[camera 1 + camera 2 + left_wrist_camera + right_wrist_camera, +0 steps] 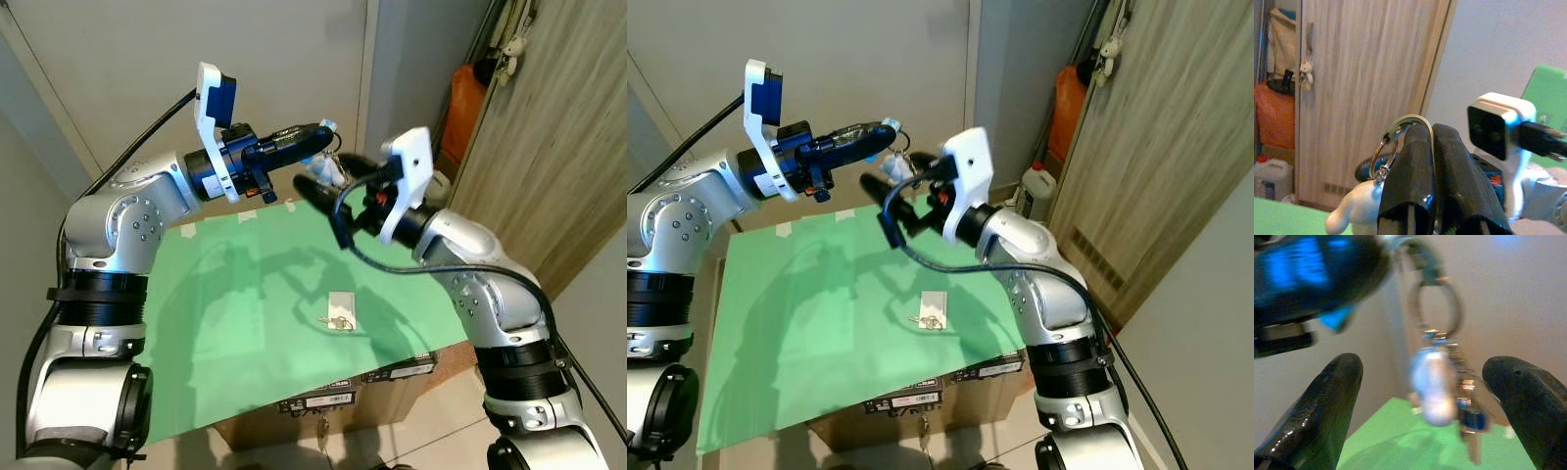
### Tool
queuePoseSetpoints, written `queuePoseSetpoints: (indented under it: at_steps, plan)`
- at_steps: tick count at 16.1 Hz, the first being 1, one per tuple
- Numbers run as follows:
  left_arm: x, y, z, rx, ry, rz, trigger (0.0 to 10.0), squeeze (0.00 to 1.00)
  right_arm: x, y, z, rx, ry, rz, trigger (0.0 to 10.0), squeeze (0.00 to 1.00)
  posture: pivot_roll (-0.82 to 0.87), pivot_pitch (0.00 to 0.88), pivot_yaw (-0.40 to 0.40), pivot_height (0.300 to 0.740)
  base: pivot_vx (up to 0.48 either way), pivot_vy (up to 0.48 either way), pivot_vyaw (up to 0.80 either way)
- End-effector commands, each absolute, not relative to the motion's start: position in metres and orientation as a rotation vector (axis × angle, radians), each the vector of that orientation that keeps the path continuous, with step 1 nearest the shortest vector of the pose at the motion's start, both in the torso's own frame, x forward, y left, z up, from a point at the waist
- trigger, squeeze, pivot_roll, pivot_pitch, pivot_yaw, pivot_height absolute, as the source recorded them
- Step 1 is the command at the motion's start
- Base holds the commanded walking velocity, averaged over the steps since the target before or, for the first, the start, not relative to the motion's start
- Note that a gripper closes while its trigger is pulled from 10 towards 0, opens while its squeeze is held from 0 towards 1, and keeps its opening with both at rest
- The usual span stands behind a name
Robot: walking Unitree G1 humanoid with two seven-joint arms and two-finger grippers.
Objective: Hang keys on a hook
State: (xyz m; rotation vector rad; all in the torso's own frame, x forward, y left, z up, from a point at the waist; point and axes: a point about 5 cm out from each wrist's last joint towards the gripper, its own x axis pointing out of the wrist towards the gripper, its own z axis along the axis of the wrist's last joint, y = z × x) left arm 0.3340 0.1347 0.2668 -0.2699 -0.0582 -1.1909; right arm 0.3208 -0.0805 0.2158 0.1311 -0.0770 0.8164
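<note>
Walls of pale grey stand behind our worktop (235,323), which is covered with a green sheet taped at its far edge and rests on cardboard boxes (323,401) with printed labels along their near side.

Our left hand (318,135) is raised above the far part of the worktop, its two black fingers (1415,181) pressed tight together on a strap with a metal ring. From that ring hang the keys (1469,426) together with a small white figure (1432,391); the bunch dangles in the air just beyond the fingertips, clear of the green sheet.

On the sheet itself, near the middle and closer to the right edge, lies a small white card (341,305) with a second little set of metal bits (335,321) touching its near end.

Our right hand (884,201) is lifted to meet the left one, pointing back toward it, fingers spread wide apart. In the right wrist view the hanging keys sit in the gap between those two fingers, touching neither.

Further right, the corner of the room holds an orange bag (468,108) and a white plastic jug (1038,186) on the floor. Beside them rises a wooden door (549,137), with a small toy (511,54) hanging near its upper edge. We cannot make out a hook.
</note>
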Motion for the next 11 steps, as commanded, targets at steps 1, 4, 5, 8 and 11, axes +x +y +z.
queuePoseSetpoints:
  at_steps: [1, 4, 5, 8, 11]
  plan:
    - [0.331, 0.137, 0.281, -0.273, -0.117, -1.203, 0.0, 0.0, 0.326, -0.085, 0.221, 0.116, -0.102, 0.749, 10.0, 0.0, 0.0, 0.0, 0.081, 0.74, 0.0, 0.0, 0.0]
    - [0.328, 0.138, 0.28, -0.278, -0.13, -1.186, 0.0, 0.0, 0.341, -0.1, 0.222, 0.124, -0.129, 0.558, 10.0, 0.0, 0.0, 0.0, 0.08, 0.74, 0.0, 0.0, 0.0]
    - [0.326, 0.137, 0.273, -0.255, -0.111, -1.172, 0.0, 0.0, 0.344, -0.105, 0.221, 0.134, -0.133, 0.495, 10.0, 0.0, 0.0, 0.0, 0.077, 0.74, 0.0, 0.0, 0.0]
    - [0.33, 0.136, 0.267, -0.241, -0.105, -1.095, 0.0, 0.0, 0.344, -0.109, 0.217, 0.146, -0.124, 0.462, 10.0, 0.0, 0.0, 0.0, 0.074, 0.74, 0.0, 0.0, 0.0]
    - [0.339, 0.133, 0.263, -0.04, -0.104, -0.915, 0.0, 0.0, 0.344, -0.109, 0.21, 0.147, -0.116, 0.436, 10.0, 0.0, 0.0, 0.0, 0.073, 0.74, 0.0, 0.0, 0.0]
